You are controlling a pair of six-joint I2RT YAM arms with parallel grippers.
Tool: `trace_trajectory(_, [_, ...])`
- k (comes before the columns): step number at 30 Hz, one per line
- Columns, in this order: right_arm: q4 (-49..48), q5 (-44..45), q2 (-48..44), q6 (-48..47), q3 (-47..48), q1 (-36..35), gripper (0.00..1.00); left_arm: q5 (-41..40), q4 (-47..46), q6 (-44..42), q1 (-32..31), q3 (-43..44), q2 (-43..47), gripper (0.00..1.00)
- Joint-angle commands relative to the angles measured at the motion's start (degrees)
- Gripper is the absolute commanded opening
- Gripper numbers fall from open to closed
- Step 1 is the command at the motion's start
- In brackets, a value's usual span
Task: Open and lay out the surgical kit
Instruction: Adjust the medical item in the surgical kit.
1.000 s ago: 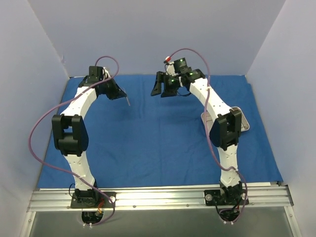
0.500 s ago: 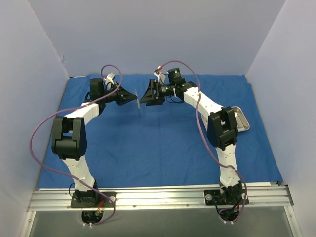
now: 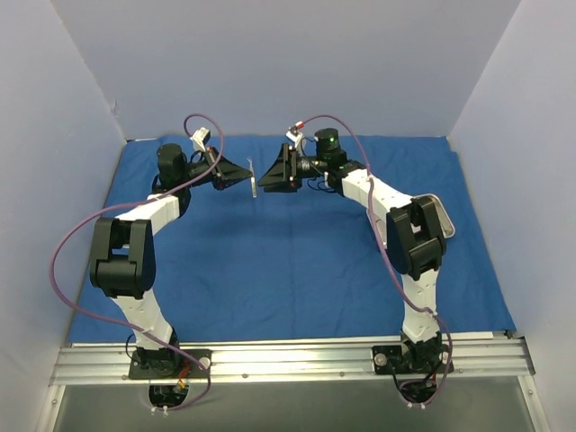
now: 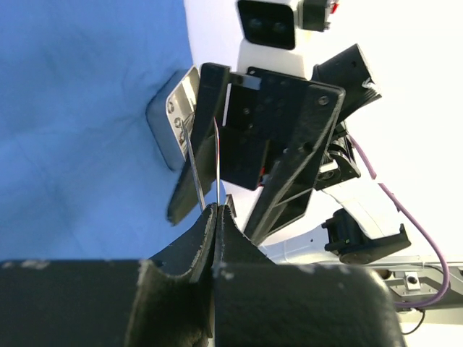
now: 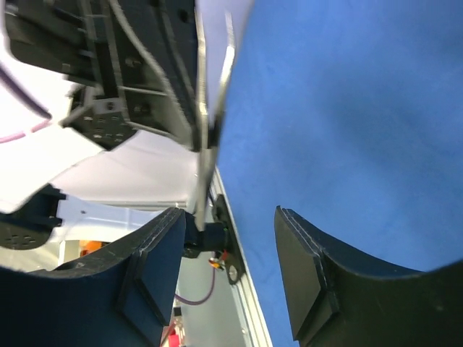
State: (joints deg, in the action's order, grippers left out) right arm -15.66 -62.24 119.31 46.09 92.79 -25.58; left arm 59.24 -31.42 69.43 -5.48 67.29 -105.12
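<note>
The blue cloth wrap lies spread flat over the table. At the back centre my left gripper is shut on a thin silver instrument that sticks out toward my right gripper. In the left wrist view the shut left gripper pinches the instrument, whose two slim prongs reach up in front of one of the right gripper's black fingers. In the right wrist view the right gripper is open, with the instrument close to its left finger. The steel tray sits on the cloth at the right, half hidden behind the right arm.
Pale walls close in the table at the back and on both sides. A metal rail carrying both arm bases runs along the near edge. Purple cables loop over each arm. The tray appears behind the fingers in the left wrist view.
Both grippers have turned to face each other and met at the back centre. The left one brought the instrument rightward; the right one moved left to just short of it and its jaws narrowed.
</note>
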Motion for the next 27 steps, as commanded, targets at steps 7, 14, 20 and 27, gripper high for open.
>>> trace_trajectory(7, [-9.65,-4.82,-4.7,5.42,0.72,0.62,0.51,3.16,-11.62,4.83,-0.85,0.74,-0.79,0.02])
trace_trajectory(14, [-10.88,-5.79,-3.47,6.47,1.6,-0.26,0.47,3.33,-18.06,9.85,-1.99,0.12,-2.02,0.02])
trace_trajectory(20, [-14.92,-6.67,-3.29,9.11,0.9,-0.34,0.43,3.33,-19.12,10.73,-2.87,0.12,-2.63,0.02])
trace_trajectory(27, [-17.3,-6.85,-3.99,10.69,-1.38,-0.34,0.25,3.51,-21.49,12.57,-3.23,-0.05,-3.16,0.02])
